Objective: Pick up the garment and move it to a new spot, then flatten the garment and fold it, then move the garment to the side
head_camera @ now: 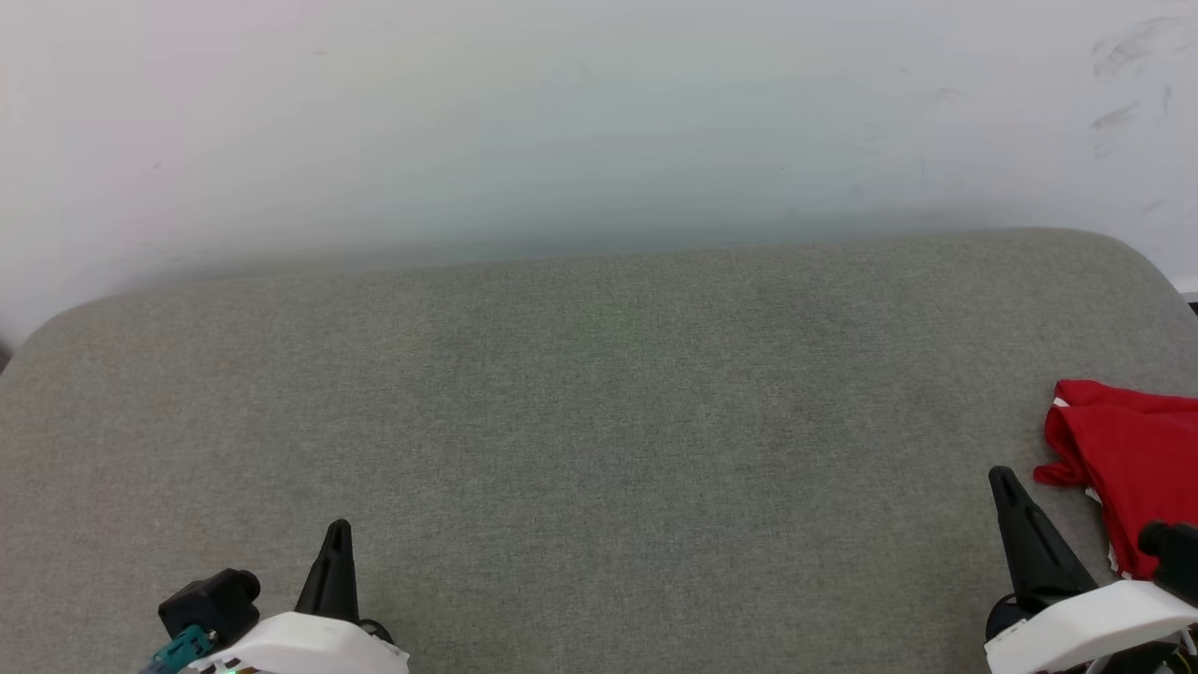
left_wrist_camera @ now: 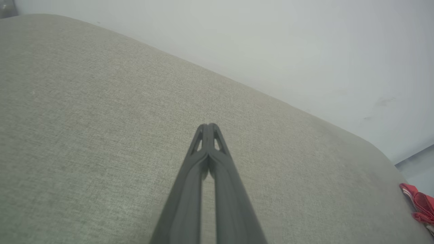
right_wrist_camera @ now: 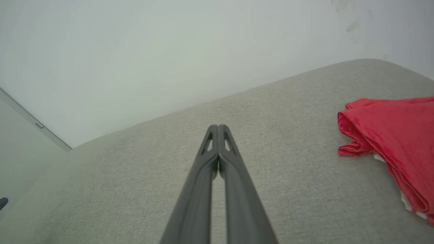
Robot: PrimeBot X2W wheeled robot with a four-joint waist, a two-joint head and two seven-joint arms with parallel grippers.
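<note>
The garment [head_camera: 1132,459] is a loosely folded red bundle with a little white showing, lying at the far right edge of the grey cushion [head_camera: 599,402]. In the right wrist view the garment [right_wrist_camera: 396,135] lies to the right of my fingers; the left wrist view catches the garment [left_wrist_camera: 420,205] as a red scrap at the right edge. My right gripper [head_camera: 1003,479] is shut and empty, just left of the cloth and apart from it. My left gripper [head_camera: 338,530] is shut and empty at the lower left, far from the cloth. Both wrist views show fingertips pressed together: left gripper [left_wrist_camera: 208,126], right gripper [right_wrist_camera: 218,127].
A pale wall [head_camera: 599,122] rises directly behind the cushion's rounded back edge. The cushion's corners curve off at far left and far right. Floor [right_wrist_camera: 20,159] shows past the cushion's edge in the right wrist view.
</note>
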